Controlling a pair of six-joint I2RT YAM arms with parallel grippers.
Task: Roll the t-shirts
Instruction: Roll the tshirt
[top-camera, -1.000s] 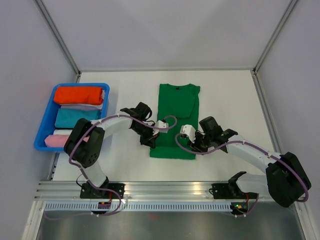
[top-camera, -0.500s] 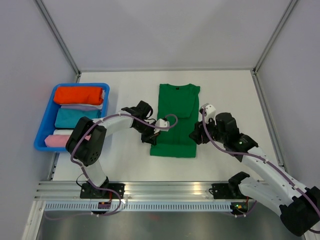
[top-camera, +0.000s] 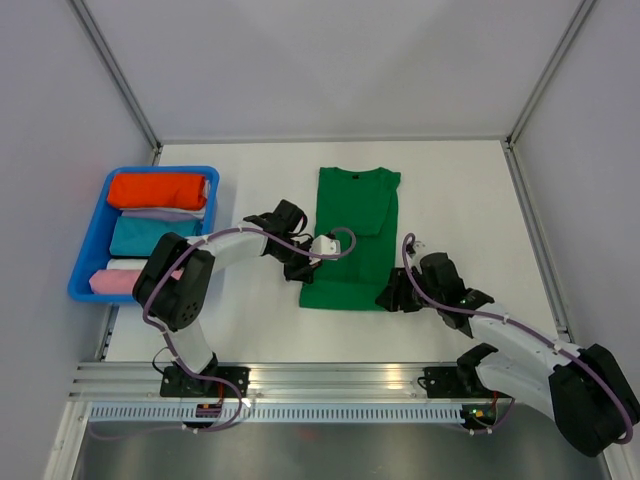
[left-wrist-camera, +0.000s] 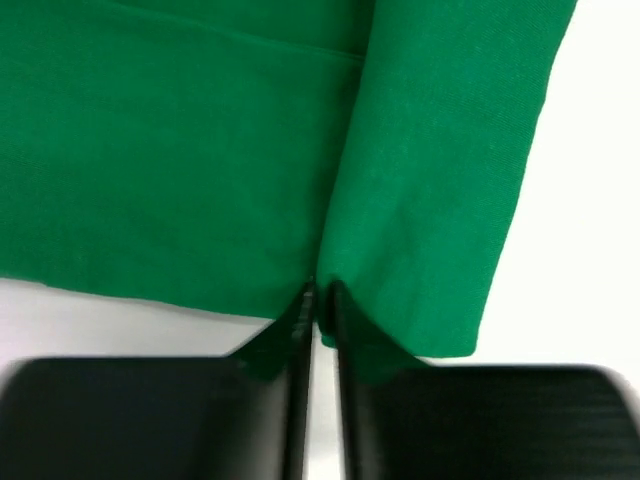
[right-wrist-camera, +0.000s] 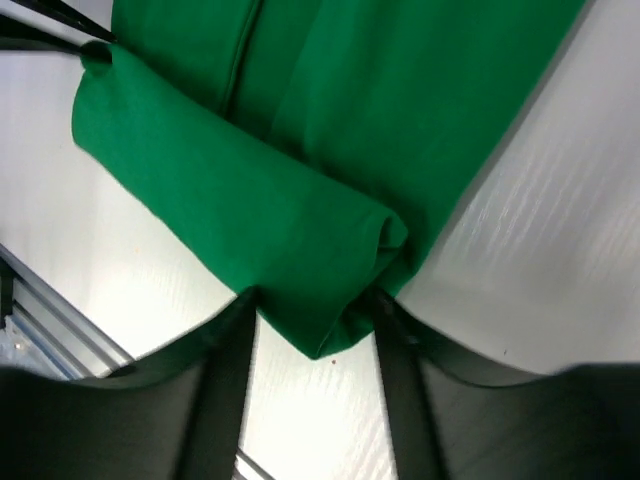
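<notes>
1. Since a moment ago, the right tool (top-camera: 393, 297) has swung down and in to the near right corner of the t-shirt (top-camera: 352, 225). The shirt's near edge has also crept a little away from the arms.
2. Its wrist camera shows the right tool's fingers wide apart, with the end of a small roll (right-wrist-camera: 250, 190) of cloth between them. The tool looks open, not squeezing.
3. At the near left corner is the left tool (top-camera: 303, 272). Its fingers are pressed almost together on a thin fold of the edge, so it is pinching the cloth.
4. On the tabletop (top-camera: 460, 190), the t-shirt lies flat in the middle. It is folded into a long strip with the collar at the far end. Only the near end is rolled.
5. I think the cloth is soft, light and floppy. It will not break, but it may sag, slide, or come unrolled if let go. The best place to hold looks like both ends of the roll, moved evenly together.
6. Far to the left, a blue bin (top-camera: 85, 270) holds other bundles (top-camera: 160, 190), well apart from the shirt.
</notes>
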